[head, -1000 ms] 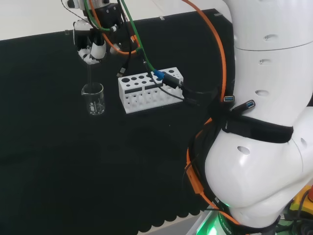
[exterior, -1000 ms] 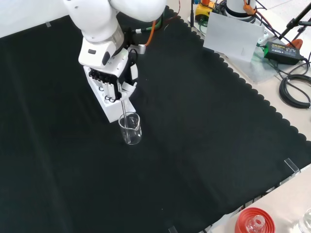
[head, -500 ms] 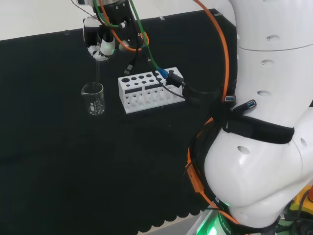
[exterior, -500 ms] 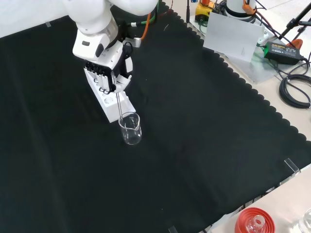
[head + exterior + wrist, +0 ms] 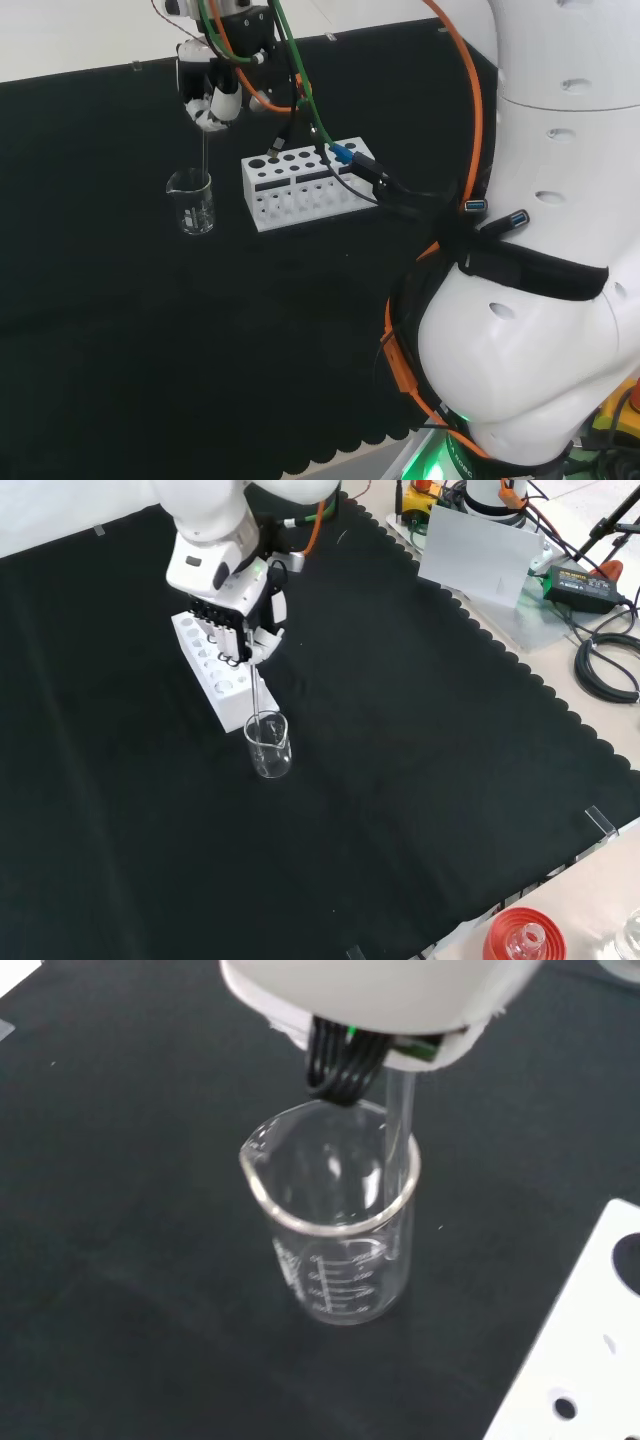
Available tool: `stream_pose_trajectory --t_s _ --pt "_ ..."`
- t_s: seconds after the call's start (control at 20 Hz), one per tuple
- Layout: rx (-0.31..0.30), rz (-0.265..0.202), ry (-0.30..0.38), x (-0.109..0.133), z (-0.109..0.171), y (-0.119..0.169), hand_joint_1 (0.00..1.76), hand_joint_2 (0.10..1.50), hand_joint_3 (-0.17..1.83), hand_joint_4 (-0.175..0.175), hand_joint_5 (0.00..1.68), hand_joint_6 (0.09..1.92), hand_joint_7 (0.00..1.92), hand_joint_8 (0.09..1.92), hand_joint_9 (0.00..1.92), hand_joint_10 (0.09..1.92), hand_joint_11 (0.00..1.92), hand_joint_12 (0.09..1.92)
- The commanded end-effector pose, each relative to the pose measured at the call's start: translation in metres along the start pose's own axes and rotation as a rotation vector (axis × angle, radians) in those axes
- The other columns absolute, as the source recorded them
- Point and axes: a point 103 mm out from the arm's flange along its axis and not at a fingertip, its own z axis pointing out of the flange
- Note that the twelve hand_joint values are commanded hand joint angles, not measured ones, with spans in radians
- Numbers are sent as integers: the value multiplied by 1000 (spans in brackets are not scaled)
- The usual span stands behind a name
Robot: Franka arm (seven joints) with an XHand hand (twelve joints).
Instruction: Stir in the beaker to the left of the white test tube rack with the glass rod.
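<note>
1. one wide black cloth [image 5: 420, 780] covers the bench, and the task's things stand on it in the upper left part of the front view.
2. the white robot arm [image 5: 540, 250] reaches over the cloth, and in the head view its large links stand at the right.
3. the white test tube rack [image 5: 300, 185] lies just beside the beaker; in the head view the beaker is to its left, and the two look apart, not touching.
4. the hand [image 5: 235, 620] hangs above the rack's near end in the front view, higher than the beaker, and its fingers are curled and clamped on the top part of the glass rod.
5. the beaker [image 5: 269, 746] stands upright on the cloth, below the hand and a little nearer the camera in the front view. its spout points away from the rack in the head view. i cannot tell if any liquid is in it.
6. the glass rod [image 5: 398, 1130] has its long axis almost vertical, only a little tilted. it points down from the hand into the beaker, and in the wrist view its lower part is inside the rim, close to the wall on the rack's side. i judge the stirring is in progress; the next circle should keep the rod off the wall so the light beaker does not tip.
</note>
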Motion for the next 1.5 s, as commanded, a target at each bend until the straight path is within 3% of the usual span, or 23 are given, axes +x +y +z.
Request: stream_pose_trajectory --t_s 0.05,0.5,0.8,1.5 --pt "-3 -17 27 30 2 6 1314 590 858 -175 1167 912 1226 907 1734 554 1612 727" --pt "-1 -42 22 34 -3 31 1314 590 858 -175 1167 912 1226 907 1734 554 1612 728" --pt "-7 -39 7 27 -12 33 1314 590 857 -175 1167 912 1226 906 1734 554 1612 728" --pt "0 9 -8 2 -8 -6 1314 590 857 -175 1167 911 1226 906 1733 554 1611 728"
